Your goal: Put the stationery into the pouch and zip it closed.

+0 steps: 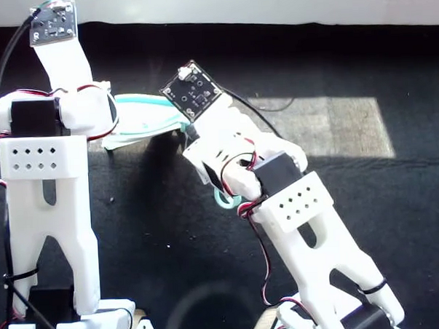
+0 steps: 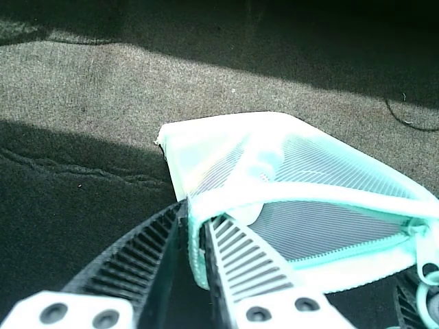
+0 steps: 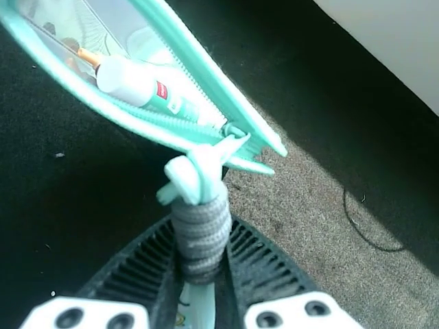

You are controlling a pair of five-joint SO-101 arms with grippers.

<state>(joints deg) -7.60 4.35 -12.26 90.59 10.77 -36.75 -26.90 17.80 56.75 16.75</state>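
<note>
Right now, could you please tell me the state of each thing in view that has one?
pouch: unzipped, mouth gaping.
zip pull: at the end of the zip, pinched in the right gripper.
white tube: inside the pouch, lying along the zip.
left gripper: shut on the pouch's rim.
right gripper: shut on the zip pull.

Mint mesh pouch (image 2: 309, 171) on dark mat (image 2: 82, 82), zipper partly open, grey-wrapped zip pull (image 3: 200, 212) at end; white tube (image 3: 134, 83) inside.
</note>
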